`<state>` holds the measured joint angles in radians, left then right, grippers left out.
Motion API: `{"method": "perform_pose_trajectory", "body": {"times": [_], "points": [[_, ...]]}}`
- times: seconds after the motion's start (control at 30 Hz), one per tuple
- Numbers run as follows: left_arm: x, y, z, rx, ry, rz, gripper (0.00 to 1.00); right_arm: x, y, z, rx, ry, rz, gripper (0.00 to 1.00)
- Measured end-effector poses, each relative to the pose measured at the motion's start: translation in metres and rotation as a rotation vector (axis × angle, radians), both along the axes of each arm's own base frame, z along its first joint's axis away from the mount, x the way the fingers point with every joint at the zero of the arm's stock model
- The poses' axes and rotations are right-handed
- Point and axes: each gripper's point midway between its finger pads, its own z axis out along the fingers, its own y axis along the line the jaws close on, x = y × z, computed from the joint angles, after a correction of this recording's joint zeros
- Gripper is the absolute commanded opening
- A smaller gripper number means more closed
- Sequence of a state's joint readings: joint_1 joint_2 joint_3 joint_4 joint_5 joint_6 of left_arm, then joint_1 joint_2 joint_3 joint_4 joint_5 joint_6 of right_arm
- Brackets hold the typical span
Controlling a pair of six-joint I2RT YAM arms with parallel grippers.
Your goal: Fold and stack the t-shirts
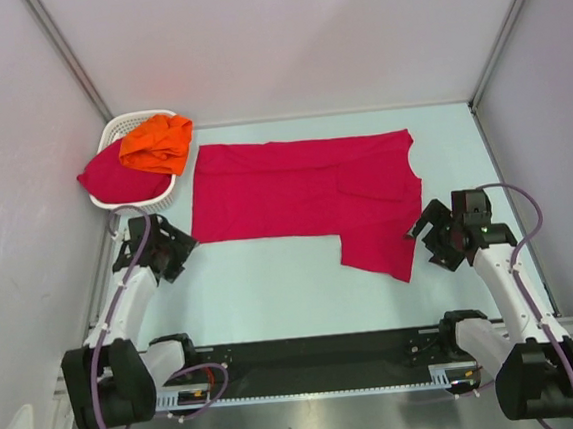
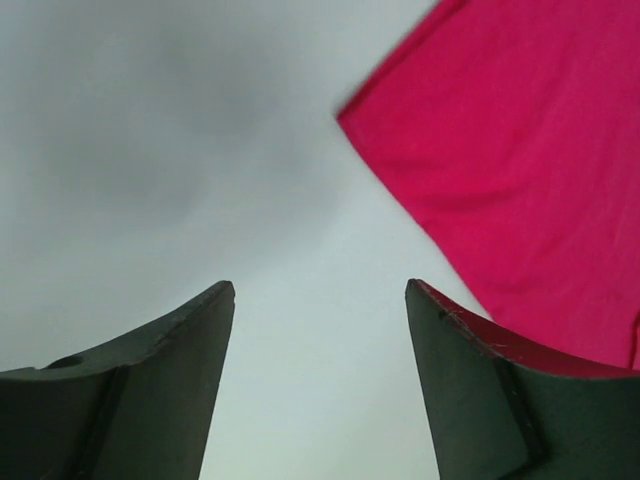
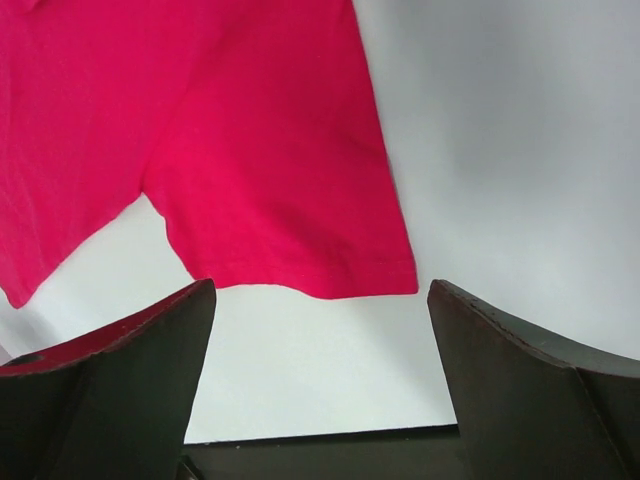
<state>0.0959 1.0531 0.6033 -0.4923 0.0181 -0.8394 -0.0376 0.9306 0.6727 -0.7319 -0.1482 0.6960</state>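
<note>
A crimson-pink t-shirt [image 1: 294, 189] lies spread flat across the table, with one sleeve [image 1: 380, 246] hanging toward the near right. A second crimson-pink t-shirt [image 1: 118, 179] and a bright orange t-shirt [image 1: 158, 143] lie bunched in the white basket [image 1: 172, 194] at the far left. My left gripper [image 1: 174, 246] is open and empty, just left of the spread shirt's near left corner [image 2: 520, 170]. My right gripper [image 1: 426, 230] is open and empty, just right of the sleeve [image 3: 290, 190].
Grey walls enclose the table on three sides. A black rail [image 1: 319, 357] runs along the near edge between the arm bases. Bare table surface [image 1: 263, 287] lies in front of the spread shirt.
</note>
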Motion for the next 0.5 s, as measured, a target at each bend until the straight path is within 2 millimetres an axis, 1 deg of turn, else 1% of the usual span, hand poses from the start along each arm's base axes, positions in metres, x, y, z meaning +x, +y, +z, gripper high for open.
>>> {"method": "perform_pose_trajectory", "body": {"times": [0.17, 0.3, 0.37, 0.5], "points": [[0.020, 0.019, -0.013, 0.052, 0.008, 0.057, 0.64, 0.004, -0.001, -0.006, -0.005, 0.013, -0.003, 0.87], [0.037, 0.023, -0.019, 0.062, -0.006, 0.065, 0.60, 0.007, -0.003, -0.012, -0.012, 0.033, 0.001, 0.85], [0.043, 0.023, -0.025, 0.063, -0.005, 0.064, 0.60, 0.009, -0.003, -0.015, -0.014, 0.039, 0.003, 0.84], [0.047, 0.023, -0.039, 0.064, 0.025, 0.059, 0.58, 0.011, -0.004, -0.016, -0.016, 0.036, 0.004, 0.84]]}}
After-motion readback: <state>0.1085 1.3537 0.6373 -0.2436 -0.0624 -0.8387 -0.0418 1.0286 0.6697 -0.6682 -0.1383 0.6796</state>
